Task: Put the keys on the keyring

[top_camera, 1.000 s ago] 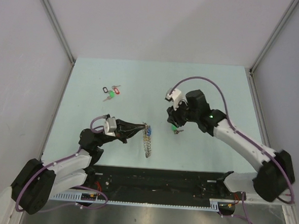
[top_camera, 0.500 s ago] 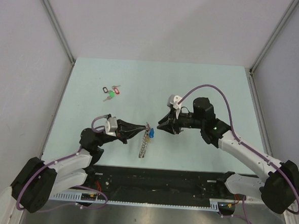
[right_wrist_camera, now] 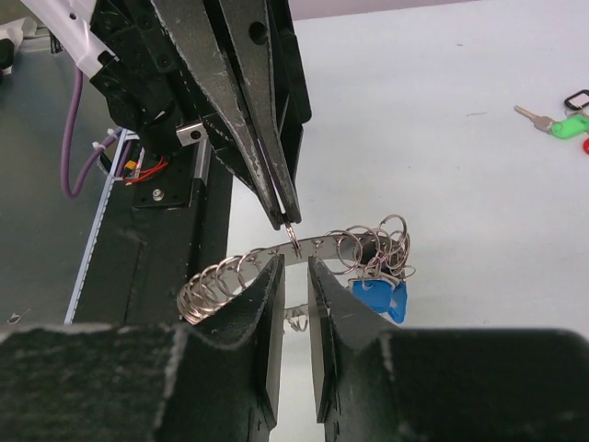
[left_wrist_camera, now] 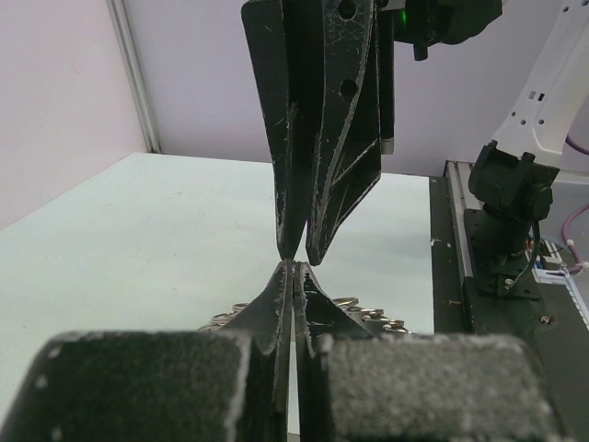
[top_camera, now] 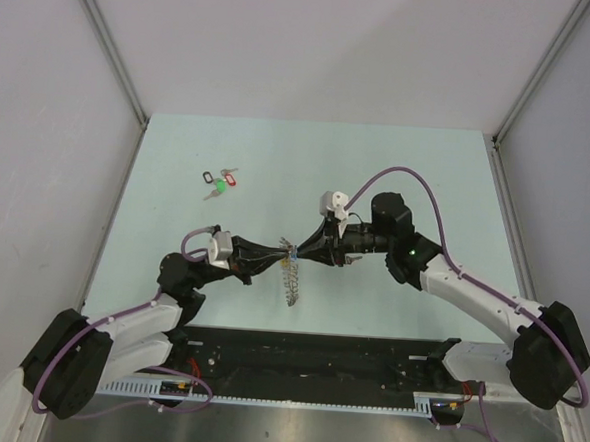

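Keyring [right_wrist_camera: 221, 281] pinched in closed left gripper [right_wrist_camera: 287, 224], right gripper [right_wrist_camera: 294, 265] slightly open astride it

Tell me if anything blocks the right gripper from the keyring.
Nothing visible. The right gripper sits right at the keyring, beside where the left gripper pinches it; the blue-tagged key hangs clear.

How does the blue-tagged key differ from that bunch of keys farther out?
The blue-tagged key hangs from the keyring pinched by the left gripper; the bunch lies loose on the table. That key carries one tag; the bunch shows black, red and green. Both are small tagged keys.
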Controlling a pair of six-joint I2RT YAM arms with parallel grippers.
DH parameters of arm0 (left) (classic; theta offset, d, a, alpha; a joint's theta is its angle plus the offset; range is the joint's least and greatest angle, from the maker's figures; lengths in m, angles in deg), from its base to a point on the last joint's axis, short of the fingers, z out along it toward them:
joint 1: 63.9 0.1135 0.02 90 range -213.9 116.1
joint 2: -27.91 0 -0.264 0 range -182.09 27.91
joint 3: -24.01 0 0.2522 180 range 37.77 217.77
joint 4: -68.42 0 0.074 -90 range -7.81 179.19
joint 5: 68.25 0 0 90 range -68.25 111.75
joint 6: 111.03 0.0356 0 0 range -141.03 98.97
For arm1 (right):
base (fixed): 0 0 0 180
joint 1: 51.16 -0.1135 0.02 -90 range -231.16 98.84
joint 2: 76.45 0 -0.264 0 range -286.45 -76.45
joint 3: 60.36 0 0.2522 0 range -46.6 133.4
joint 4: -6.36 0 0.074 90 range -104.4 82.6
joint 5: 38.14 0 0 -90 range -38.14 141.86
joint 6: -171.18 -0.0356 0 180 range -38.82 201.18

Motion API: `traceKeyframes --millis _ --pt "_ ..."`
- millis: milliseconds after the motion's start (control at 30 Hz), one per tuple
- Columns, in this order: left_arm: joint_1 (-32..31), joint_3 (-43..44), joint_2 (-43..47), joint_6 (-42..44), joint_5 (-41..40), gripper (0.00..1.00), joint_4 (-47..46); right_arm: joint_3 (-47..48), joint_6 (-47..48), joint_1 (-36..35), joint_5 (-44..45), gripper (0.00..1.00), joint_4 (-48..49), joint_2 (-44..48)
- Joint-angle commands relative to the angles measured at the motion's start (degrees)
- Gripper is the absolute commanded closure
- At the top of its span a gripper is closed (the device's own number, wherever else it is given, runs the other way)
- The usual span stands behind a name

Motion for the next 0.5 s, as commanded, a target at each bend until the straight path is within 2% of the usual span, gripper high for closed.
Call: traceKeyframes --millis 0,467 --pt "-0.72 2.54 -0.66 -1.27 0.11 1.00 -10.76 0.55 -0.32 -0.60 -2.70 0.80 4.02 -0.96" --pt "-0.98 2.36 -1.55 -3.21 0.37 1.00 -14.02 0.55 -0.05 -0.95 -2.79 0.82 4.02 -3.59"
